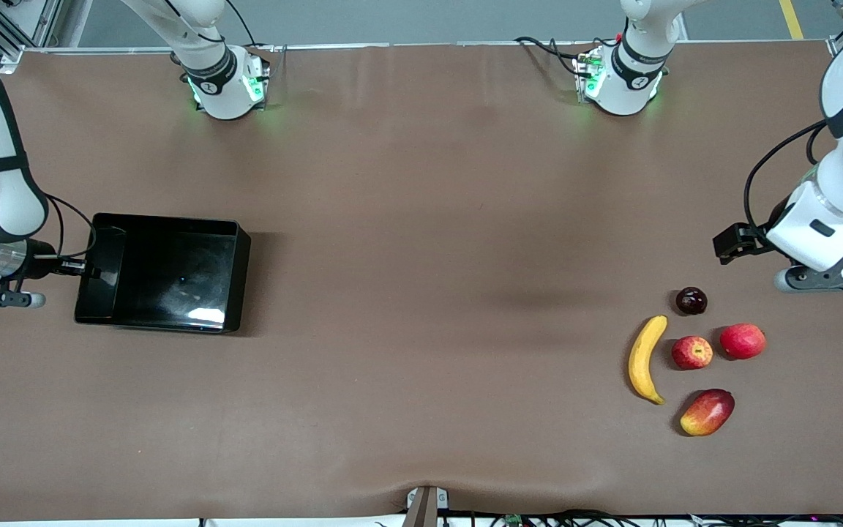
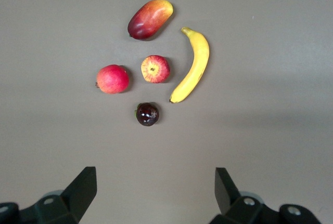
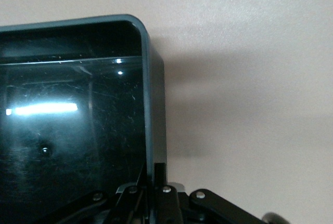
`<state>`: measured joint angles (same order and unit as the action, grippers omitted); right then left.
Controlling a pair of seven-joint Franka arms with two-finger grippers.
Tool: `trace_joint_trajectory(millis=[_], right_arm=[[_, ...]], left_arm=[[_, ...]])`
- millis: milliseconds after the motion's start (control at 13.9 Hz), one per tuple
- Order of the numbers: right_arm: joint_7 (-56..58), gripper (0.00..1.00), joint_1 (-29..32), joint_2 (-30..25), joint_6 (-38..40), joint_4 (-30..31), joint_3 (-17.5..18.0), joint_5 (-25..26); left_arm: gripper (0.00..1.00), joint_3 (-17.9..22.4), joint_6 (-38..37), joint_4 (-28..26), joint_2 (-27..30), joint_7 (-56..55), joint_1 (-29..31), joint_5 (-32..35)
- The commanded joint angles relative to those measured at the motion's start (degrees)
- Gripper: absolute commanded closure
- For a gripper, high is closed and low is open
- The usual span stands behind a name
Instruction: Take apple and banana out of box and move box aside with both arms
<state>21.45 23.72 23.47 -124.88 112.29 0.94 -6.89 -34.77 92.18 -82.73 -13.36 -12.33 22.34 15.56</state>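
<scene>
The black tray [image 1: 173, 282] lies empty at the right arm's end of the table. My right gripper [image 1: 91, 271] is shut on the tray's end wall, one finger on each side of the wall [image 3: 156, 104], as the right wrist view [image 3: 155, 174] shows. The yellow banana [image 1: 645, 359] and the small red apple [image 1: 692, 352] lie side by side at the left arm's end. My left gripper [image 1: 730, 244] hangs open and empty over bare table beside the fruits. The left wrist view [image 2: 155, 171] shows the banana [image 2: 193, 65] and the apple [image 2: 155, 68].
A plain red fruit [image 1: 743, 341] lies beside the apple. A mango [image 1: 707, 412] lies nearer the camera, and a dark plum [image 1: 691, 300] lies closest to my left gripper. The left wrist view shows the red fruit [image 2: 112, 78], the mango [image 2: 150, 18] and the plum [image 2: 148, 114].
</scene>
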Motion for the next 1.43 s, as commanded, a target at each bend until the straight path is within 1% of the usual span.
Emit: trace_joint_trajectory(millis=[0, 72, 143, 215, 287, 430, 574, 646, 717, 789, 933, 1076, 1220, 1363], right_arm=[[2.98, 1.00, 1.50, 0.08, -0.97, 0.30, 1.43, -1.11], [2.98, 0.85, 1.59, 0.08, -0.71, 0.04, 1.43, -1.20], [2.81, 0.12, 1.51, 0.35, -0.36, -0.31, 1.43, -1.37], [2.98, 0.00, 1.68, 0.43, 0.08, -0.66, 1.61, -1.46], [2.90, 0.00, 1.07, 0.35, 3.04, -2.67, 1.70, -1.46], [2.63, 0.00, 0.10, 0.43, 11.73, -10.30, 1.79, -1.63], [3.24, 0.00, -1.56, 0.44, 13.61, -16.98, 2.39, -1.55], [3.59, 0.00, -3.05, 0.44, 16.75, -21.19, 2.84, -1.20], [3.42, 0.00, -4.28, 0.44, 20.61, -25.41, 2.84, -1.11], [3.42, 0.00, -4.82, 0.44, 22.82, -29.11, 3.01, -1.28], [2.90, 0.00, -7.53, -0.09, 23.63, -33.00, 2.93, -0.76], [1.76, 0.00, -9.56, -0.79, 27.13, -35.37, 3.01, -0.76], [-7.77, 0.00, -11.93, -3.59, 31.52, -35.74, 3.02, -0.76], [-17.71, 0.00, -14.91, -7.89, 38.89, -35.39, 3.10, -0.67]], left_arm=[[0.00, 0.05, -3.14, 0.28, 3.68, 0.37, 1.12, -3.42], [0.00, 0.23, -3.23, 0.20, 5.26, 0.46, 1.65, -4.56], [0.00, 1.80, -3.84, 0.02, 6.66, 0.55, 1.13, -6.14], [0.00, 5.03, -4.37, -0.50, 8.42, 0.55, -0.88, -7.81], [0.00, 8.81, -4.81, -0.51, 9.05, 0.64, -3.86, -9.48], [0.00, 16.02, -7.18, -0.59, 10.54, 1.86, -9.66, -11.07], [0.00, 23.05, -9.12, -1.73, 12.55, 4.76, -15.90, -12.13], [0.00, 25.26, -9.12, -2.87, 13.70, 4.94, -17.41, -12.31], [0.00, 25.89, -9.12, -4.18, 15.10, 5.03, -18.03, -12.31], [0.00, 25.98, -9.12, -4.72, 15.81, 5.12, -18.04, -12.31], [0.00, 25.72, -9.21, -4.81, 16.69, 5.03, -17.86, -12.31], [0.00, 25.63, -9.13, -4.90, 16.70, 5.12, -17.51, -12.75], [0.00, 25.54, -8.60, -5.08, 16.00, 5.12, -17.60, -13.10], [0.00, 25.46, -8.60, -5.16, 15.99, 5.12, -17.60, -13.10]])
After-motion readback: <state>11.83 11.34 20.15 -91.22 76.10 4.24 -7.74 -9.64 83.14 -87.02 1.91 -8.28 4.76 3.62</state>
